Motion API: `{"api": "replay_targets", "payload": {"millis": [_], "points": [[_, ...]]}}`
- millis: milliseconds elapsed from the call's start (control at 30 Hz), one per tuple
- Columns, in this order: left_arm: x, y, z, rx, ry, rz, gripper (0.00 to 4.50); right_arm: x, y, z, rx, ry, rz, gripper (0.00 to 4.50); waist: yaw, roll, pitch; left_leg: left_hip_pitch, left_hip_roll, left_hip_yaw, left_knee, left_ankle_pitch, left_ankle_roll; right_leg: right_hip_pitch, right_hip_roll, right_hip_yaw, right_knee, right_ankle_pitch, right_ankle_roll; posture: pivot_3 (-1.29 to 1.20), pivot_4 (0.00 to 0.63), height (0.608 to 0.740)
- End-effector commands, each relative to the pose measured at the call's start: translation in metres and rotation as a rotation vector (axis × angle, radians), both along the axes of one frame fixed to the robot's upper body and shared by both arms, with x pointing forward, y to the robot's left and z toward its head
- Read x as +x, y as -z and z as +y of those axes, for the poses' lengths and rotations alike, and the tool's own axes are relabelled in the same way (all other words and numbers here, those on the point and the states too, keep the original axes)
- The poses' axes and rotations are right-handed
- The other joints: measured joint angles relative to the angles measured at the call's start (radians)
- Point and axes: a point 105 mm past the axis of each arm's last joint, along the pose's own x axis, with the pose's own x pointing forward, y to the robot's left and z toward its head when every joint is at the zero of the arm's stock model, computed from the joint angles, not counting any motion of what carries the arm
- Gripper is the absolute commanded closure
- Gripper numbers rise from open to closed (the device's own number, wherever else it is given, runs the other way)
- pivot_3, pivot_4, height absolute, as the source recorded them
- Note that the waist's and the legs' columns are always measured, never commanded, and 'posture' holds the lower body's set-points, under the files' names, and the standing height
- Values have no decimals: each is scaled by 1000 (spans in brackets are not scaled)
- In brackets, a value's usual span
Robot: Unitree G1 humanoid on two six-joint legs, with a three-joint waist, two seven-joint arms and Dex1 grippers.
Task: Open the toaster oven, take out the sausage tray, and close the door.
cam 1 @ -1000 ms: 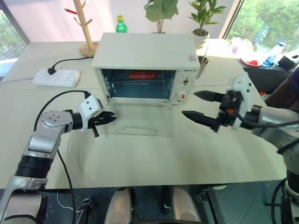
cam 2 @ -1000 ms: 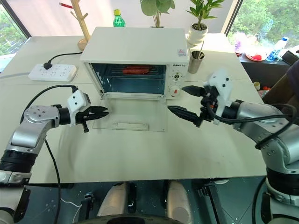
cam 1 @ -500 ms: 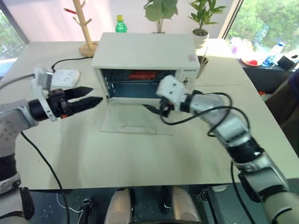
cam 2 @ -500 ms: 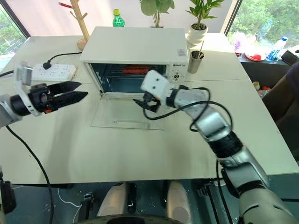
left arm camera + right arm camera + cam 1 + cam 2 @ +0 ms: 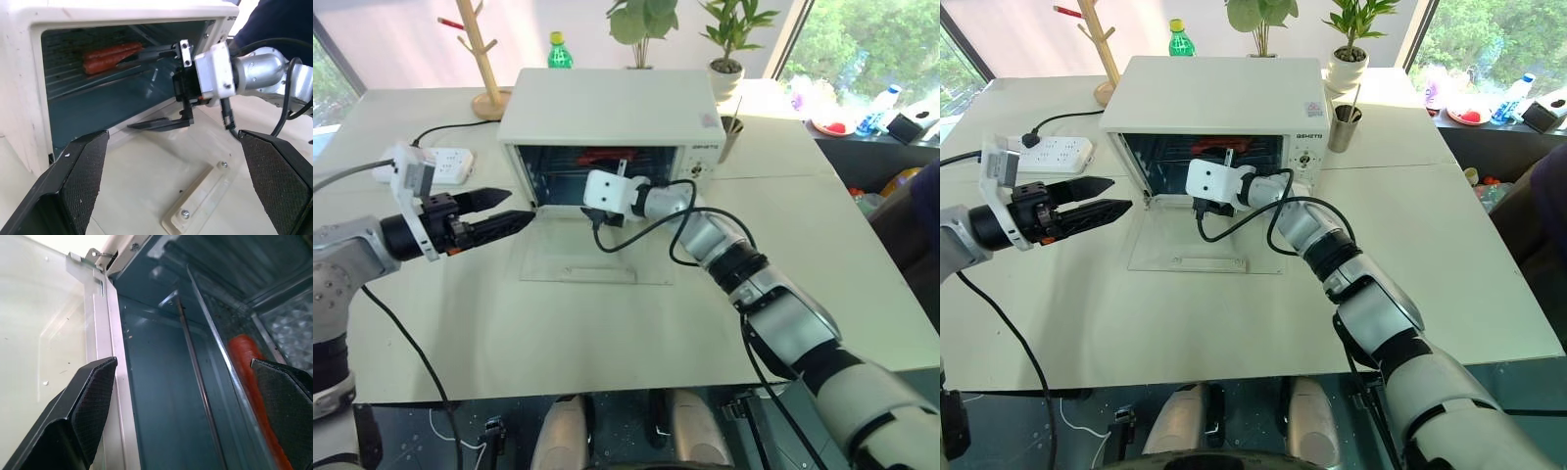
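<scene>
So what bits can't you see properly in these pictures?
- How many sausages: left wrist view, far back in the dim toaster oven.
- Sausage tray: right wrist view, cut off by the edge.
- Right gripper fingertips: head views, hidden behind its own wrist.

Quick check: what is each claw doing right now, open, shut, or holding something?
Left claw: open, empty, beside the toaster oven.
Right claw: open, empty, at the oven's opening, fingers either side of the sausage tray.
</scene>
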Motion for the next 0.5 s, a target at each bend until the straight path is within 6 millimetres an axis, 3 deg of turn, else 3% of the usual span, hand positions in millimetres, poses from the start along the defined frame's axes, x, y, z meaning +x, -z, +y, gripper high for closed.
{"api": "replay_targets", "payload": {"millis": [33,67,167,333,500], "points": [[0,-10,-1,27,-4,-54,28,2,-21,8,38,-23,-58,0,0,0,0,0,0,0,0,0,0,0,0,0,0,0,0,0,150,717],[0,-10,-1,28,-7,-58,28,3,-21,8,35,-20,-59,0,0,0,0,0,0,0,0,0,0,0,0,0,0,0,0,0,150,717],[2,-10,-2,30,-9,-63,0,9,-21,7,38,6,-60,898,-1,0,0,0,0,0,0,0,0,0,0,0,0,0,0,0,150,717],[3,-10,-4,34,-9,-68,0,18,-26,4,47,54,-66,3429,-2,0,0,0,0,0,0,0,0,0,0,0,0,0,0,0,150,717],[4,-11,-4,33,-11,-75,0,23,-28,3,50,75,-64,3429,-2,0,0,0,0,0,0,0,0,0,0,0,0,0,0,0,150,717]]}}
